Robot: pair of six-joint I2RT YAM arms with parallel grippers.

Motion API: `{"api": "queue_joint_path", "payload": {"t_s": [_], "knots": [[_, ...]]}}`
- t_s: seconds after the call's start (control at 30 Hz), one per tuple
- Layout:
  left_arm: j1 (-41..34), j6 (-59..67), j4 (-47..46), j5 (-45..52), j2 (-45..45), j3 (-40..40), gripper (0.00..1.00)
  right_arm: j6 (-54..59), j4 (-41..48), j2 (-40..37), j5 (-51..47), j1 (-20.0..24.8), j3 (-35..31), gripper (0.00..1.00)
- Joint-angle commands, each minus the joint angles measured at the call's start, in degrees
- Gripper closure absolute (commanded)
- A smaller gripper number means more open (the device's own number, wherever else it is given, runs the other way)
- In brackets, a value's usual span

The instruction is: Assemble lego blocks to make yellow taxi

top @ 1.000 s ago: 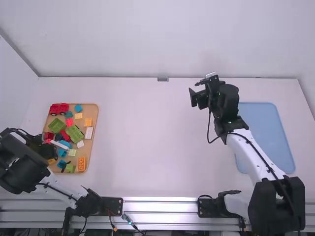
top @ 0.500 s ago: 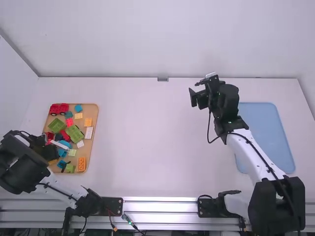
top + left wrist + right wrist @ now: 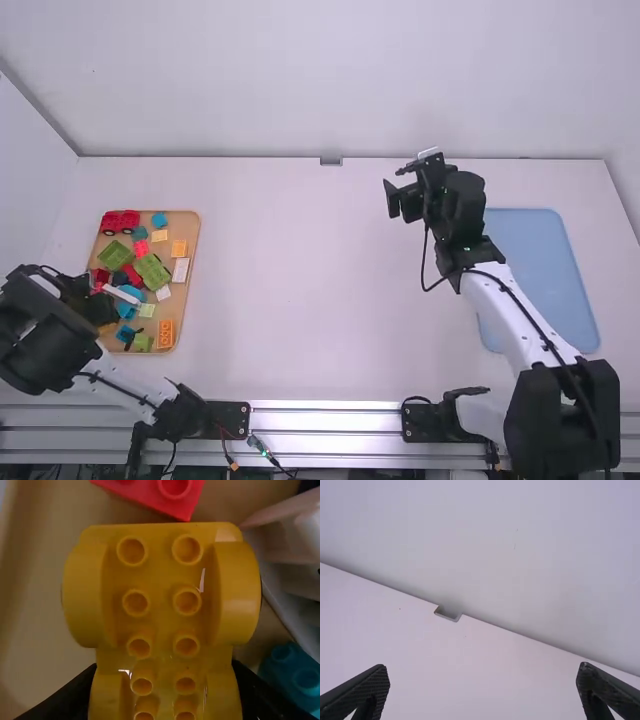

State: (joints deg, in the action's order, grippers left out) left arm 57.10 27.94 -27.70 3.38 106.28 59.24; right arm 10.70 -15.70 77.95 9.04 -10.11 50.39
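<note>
Left gripper (image 3: 92, 305), jaws clamped on yellow block (image 3: 161, 580), has edged inward at tray's (image 3: 187, 218) left edge; right gripper (image 3: 398, 185) gapes empty over table (image 3: 300, 280), near wall (image 3: 330, 80)

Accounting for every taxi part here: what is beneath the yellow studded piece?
Around the yellow piece, the brown tray shows, with a red brick and a teal brick nearby. What is directly beneath is covered, so I cannot tell.
</note>
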Motion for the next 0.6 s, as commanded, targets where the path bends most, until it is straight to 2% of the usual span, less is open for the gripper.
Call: {"api": "queue_joint_path", "payload": {"t_s": [0.0, 0.1, 0.2, 0.3, 0.57], "knots": [[-0.1, -0.7, 0.0, -1.5, 0.5, -0.6, 0.55, -0.3, -0.2, 0.4, 0.4, -0.1, 2.3, 0.01], [-0.1, -1.8, -2.3, -1.4, 0.3, 1.1, 0.68, -0.4, -0.2, 0.4, 0.4, -0.1, 2.3, 0.01], [-0.1, -3.3, -6.2, -1.5, 0.0, 4.2, 0.71, -0.4, -0.1, 0.4, 0.4, -0.1, 2.3, 0.01], [-0.1, -5.9, -9.9, -1.3, -1.2, 7.7, 0.79, -0.3, 0.1, 0.4, 0.4, -0.1, 2.3, 0.01], [-3.8, -8.2, -12.7, -0.6, -10.5, 8.7, 0.83, -0.3, 0.7, 0.4, 0.4, -0.1, 2.3, 0.01]]}}
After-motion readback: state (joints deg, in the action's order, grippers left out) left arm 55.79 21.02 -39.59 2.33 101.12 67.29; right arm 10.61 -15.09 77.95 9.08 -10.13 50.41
